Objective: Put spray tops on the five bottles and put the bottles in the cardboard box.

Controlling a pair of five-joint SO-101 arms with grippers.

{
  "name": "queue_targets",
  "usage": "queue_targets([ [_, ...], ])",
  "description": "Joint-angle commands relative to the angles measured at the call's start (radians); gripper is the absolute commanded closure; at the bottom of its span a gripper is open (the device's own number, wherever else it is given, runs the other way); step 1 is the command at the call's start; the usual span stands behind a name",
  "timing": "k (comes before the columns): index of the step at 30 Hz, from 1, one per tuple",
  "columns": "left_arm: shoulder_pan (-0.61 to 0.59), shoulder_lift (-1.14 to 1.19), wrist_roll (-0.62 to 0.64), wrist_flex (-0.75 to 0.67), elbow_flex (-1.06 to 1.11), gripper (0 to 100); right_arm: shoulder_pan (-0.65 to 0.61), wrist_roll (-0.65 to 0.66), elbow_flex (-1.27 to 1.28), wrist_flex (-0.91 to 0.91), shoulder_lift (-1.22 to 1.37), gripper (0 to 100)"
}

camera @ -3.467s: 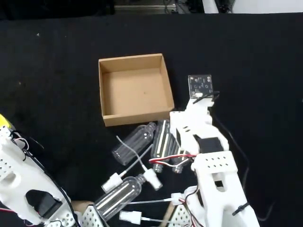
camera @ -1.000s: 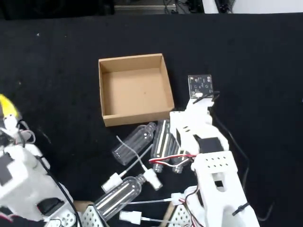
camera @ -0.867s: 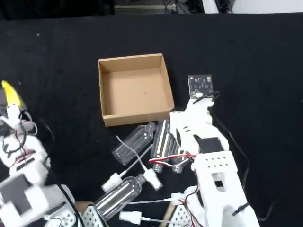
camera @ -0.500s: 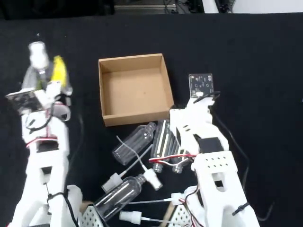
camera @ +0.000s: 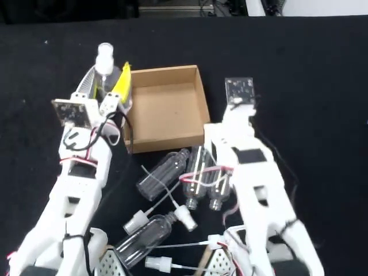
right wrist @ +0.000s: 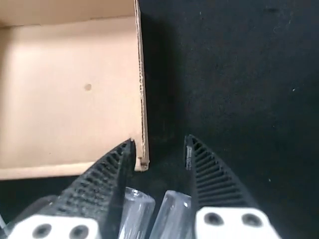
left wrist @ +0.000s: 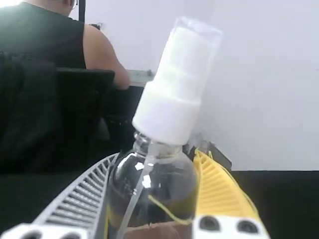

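bench: black; carries everything
cardboard box: open-topped; lies just to the right of the held bottle
left gripper: clenched on capped bottle at the box's far left corner; the farther-reaching arm
right gripper: released, above uncapped bottles

bottles: 5, one capped | loose spray tops: 4 | cardboard box: 1 | arms: 2

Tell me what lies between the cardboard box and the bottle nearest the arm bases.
In the high view, an uncapped clear bottle and a loose spray top lie there.
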Motion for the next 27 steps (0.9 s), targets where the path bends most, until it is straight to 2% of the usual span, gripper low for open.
queue_targets([
  [1, 0.019, 0.107, -0.002, 0.000, -0.137, 97, -0.017, 0.002, -0.125, -0.025, 0.093, 85.3],
  [14, 0.051, 0.269, 0.000, 0.000, -0.228, 97, -0.017, 0.003, -0.314, -0.025, 0.397, 85.9],
  [16, 0.068, 0.279, -0.002, 0.000, -0.226, 97, -0.014, 0.003, -0.314, -0.025, 0.407, 90.6],
  [18, 0.073, 0.293, -0.002, 0.000, -0.228, 97, -0.012, 0.003, -0.312, -0.025, 0.407, 99.5],
  [24, 0.068, 0.338, 0.000, 0.000, -0.228, 97, -0.011, 0.006, -0.292, 0.020, 0.406, 98.8],
  [27, 0.076, 0.353, 0.000, 0.000, -0.236, 97, -0.015, 0.074, -0.288, 0.068, 0.395, 98.8],
])
